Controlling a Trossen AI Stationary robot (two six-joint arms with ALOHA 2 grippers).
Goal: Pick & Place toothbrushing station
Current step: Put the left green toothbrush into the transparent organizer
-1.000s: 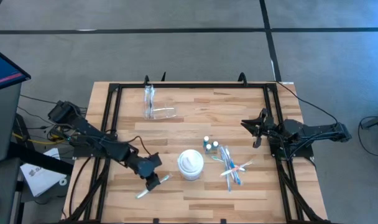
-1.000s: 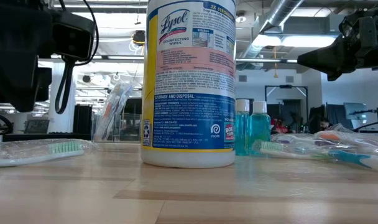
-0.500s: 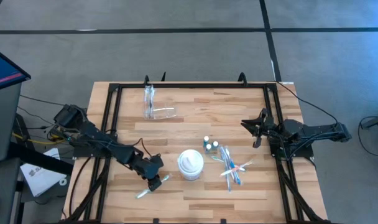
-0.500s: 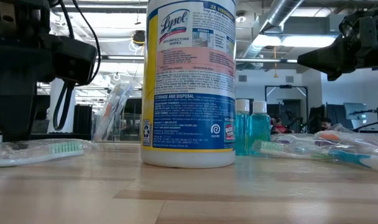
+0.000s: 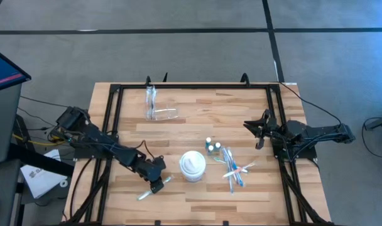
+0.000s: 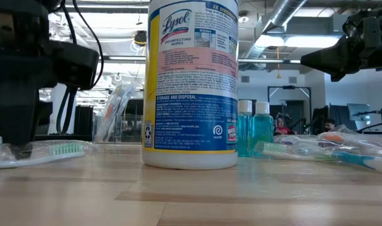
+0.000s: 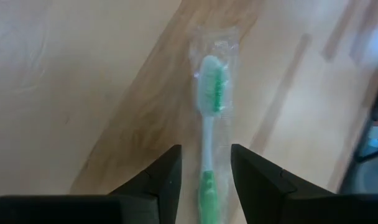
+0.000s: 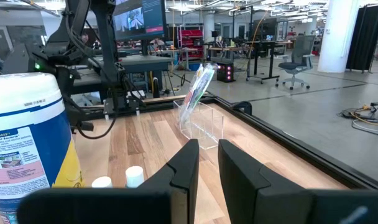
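Scene: a pale wooden table with a black metal frame, seen from above, with two dark robot arms at its sides.
Left gripper: low over the near-left part of the table, fingers parted a narrow way, one on each side of the handle of a green-and-white toothbrush in a clear plastic wrapper. Not closed on it; the brush lies flat on the wood.
Right gripper: waits near the table's right edge, fingers close together with a slim gap, holding nothing.
Clear plastic cups: at the far side of the table, left of centre, well apart from the brush; one has wrapped brushes in it.
Other brushes: a loose heap of pastel wrapped toothbrushes near the right arm, beside three small teal bottles with white caps.
White wipes tub: just right of the left gripper.
Risk: the slippery wrapper may let the thin handle slide or twist out as the fingers close; a swing to the right could knock the tub.
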